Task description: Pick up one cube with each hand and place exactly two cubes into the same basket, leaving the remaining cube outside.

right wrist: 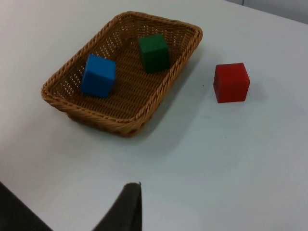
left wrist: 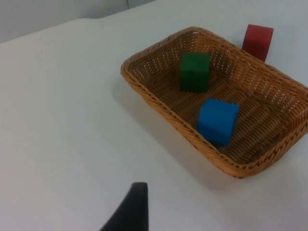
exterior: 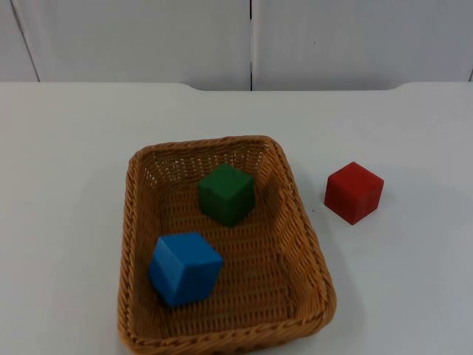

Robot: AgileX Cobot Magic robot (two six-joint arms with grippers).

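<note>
woven wicker basket (exterior: pixel 295 214), smooth blue cube (exterior: pixel 185 268), green cube (exterior: pixel 226 193)

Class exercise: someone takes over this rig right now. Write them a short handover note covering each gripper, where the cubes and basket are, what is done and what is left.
Left gripper and right gripper: both pulled back above the table, away from the basket, holding nothing that can be seen; both arms wait.
Wicker basket sits on the white table.
Green cube and blue cube lie inside the basket, apart from each other.
Red cube stands on the table beside the basket, not touching it.
Done: two cubes in one basket, one left outside.
Left: apparently nothing; leave the red cube alone.
</note>
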